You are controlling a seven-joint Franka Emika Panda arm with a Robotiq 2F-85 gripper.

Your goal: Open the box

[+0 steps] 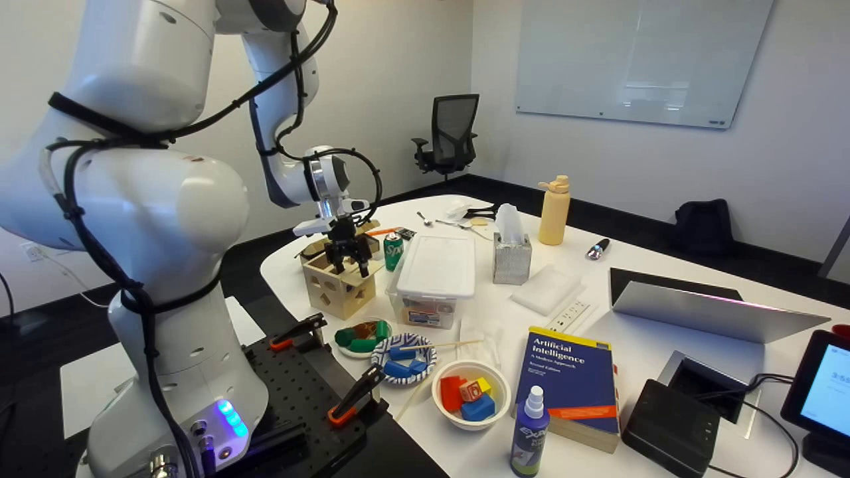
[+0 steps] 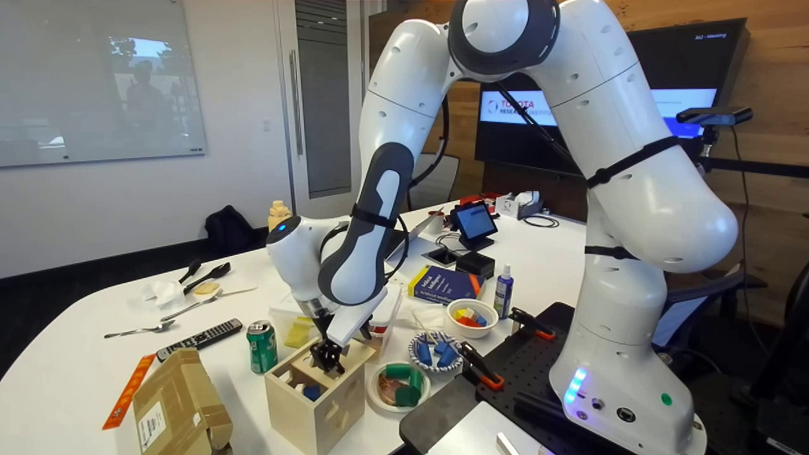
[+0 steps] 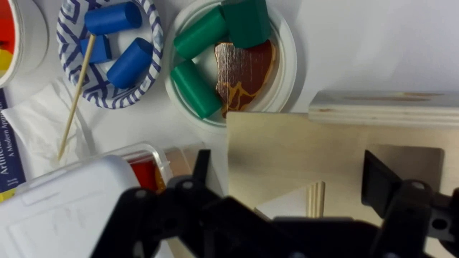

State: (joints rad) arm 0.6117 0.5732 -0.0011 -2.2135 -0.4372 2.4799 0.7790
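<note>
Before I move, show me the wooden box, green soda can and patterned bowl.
Wooden box (image 2: pixel 300 421), in an exterior view, a side wall.
Green soda can (image 2: pixel 261 352), in an exterior view, its side.
Patterned bowl (image 3: pixel 158 41), in the wrist view, its rim.

White table (image 2: pixel 69 373) — bearing a wooden shape-sorter box (image 2: pixel 313 420), Sprite can (image 2: pixel 261 349), lidded plastic tub (image 1: pixel 435 269) and Expo spray bottle (image 1: pixel 529 435)
</note>
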